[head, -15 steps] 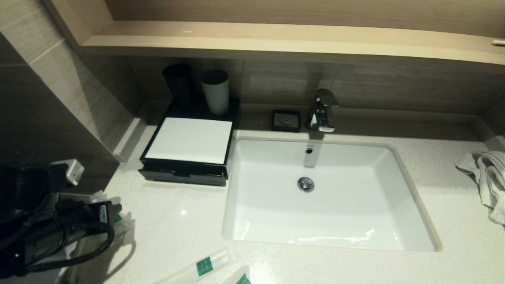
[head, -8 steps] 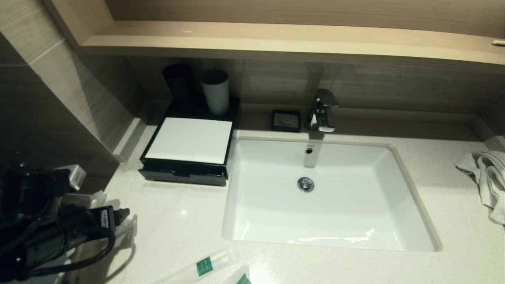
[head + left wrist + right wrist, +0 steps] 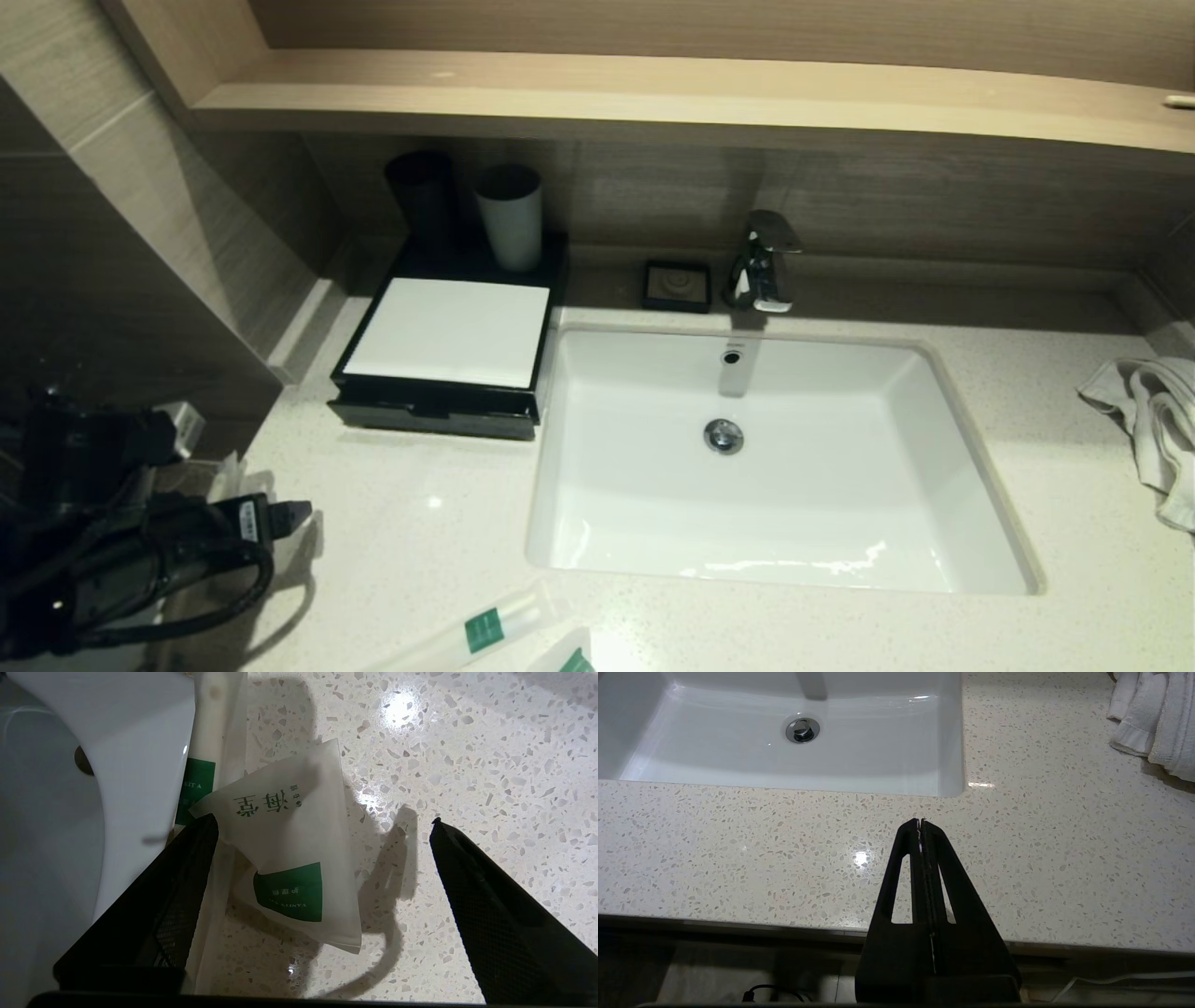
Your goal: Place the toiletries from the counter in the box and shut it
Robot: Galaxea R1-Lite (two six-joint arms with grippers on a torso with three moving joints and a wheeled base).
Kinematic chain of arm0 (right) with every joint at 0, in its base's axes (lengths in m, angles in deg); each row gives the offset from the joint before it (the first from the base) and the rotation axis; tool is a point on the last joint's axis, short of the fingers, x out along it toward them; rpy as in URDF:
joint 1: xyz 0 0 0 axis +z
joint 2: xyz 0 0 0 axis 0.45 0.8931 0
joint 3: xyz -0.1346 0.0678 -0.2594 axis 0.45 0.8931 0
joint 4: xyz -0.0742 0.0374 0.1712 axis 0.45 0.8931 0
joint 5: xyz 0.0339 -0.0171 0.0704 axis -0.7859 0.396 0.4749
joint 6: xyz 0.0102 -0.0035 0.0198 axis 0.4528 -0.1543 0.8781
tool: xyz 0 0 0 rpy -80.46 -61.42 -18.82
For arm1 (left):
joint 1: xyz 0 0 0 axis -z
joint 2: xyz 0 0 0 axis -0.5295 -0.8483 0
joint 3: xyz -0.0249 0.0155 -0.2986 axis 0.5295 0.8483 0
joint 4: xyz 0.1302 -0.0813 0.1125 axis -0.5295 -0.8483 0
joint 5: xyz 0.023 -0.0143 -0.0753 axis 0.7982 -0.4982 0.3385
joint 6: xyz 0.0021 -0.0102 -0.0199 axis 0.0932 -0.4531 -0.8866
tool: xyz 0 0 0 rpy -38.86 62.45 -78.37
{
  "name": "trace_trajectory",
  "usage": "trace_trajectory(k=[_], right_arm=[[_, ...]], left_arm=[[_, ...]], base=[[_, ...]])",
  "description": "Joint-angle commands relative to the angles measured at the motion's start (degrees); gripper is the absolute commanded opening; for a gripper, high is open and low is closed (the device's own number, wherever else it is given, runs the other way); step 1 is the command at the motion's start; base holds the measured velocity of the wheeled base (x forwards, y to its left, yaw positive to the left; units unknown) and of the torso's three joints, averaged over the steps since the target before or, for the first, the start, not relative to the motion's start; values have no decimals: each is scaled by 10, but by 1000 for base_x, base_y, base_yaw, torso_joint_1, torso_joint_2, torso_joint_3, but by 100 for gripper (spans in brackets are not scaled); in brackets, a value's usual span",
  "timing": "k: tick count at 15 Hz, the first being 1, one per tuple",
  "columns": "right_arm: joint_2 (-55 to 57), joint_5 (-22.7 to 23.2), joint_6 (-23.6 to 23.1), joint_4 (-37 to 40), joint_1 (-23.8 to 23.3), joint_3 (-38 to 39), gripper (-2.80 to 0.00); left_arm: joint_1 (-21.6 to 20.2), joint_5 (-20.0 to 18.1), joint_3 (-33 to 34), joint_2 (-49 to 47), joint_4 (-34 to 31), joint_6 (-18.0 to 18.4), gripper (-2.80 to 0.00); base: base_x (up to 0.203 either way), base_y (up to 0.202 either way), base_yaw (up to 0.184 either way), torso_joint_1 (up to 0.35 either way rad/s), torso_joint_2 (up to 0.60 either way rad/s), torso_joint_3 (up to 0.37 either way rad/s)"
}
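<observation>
Black fingers of the left tool point(image 3: 322, 826) stand wide open over a flat packet point(image 3: 292, 849) on the speckled tabletop point(image 3: 467, 742), maybe touching it; right tool point(image 3: 920, 822) shut.

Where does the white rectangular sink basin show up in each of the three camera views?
Head view: the white rectangular sink basin fills the centre, right of the flat black box.
Left wrist view: a curved white surface at one edge may be its wall; I cannot tell.
Right wrist view: basin beyond the shut right tool.
Shared landmark: the round metal drain.
</observation>
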Motion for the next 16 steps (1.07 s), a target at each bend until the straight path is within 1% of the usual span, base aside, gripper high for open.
trace_trajectory(k=[1,3,4,16], right_arm=[[0,0,0,0,0,0,-280],[0,0,0,0,-1,0,-280],[0,0,0,0,0,0,-280],[0,0,0,0,0,0,-280]], left_arm=[[-2,0,-1,-4,1,-1,0],[-2,0,-1,-2,1,-2,0],[-2,0,-1,-2,1,-2,-280],[-1,0,-3,17,0,-2,-280]], base=[[0,0,0,0,0,0],[0,0,0,0,0,0],[0,0,0,0,0,0],[0,0,0,0,0,0]])
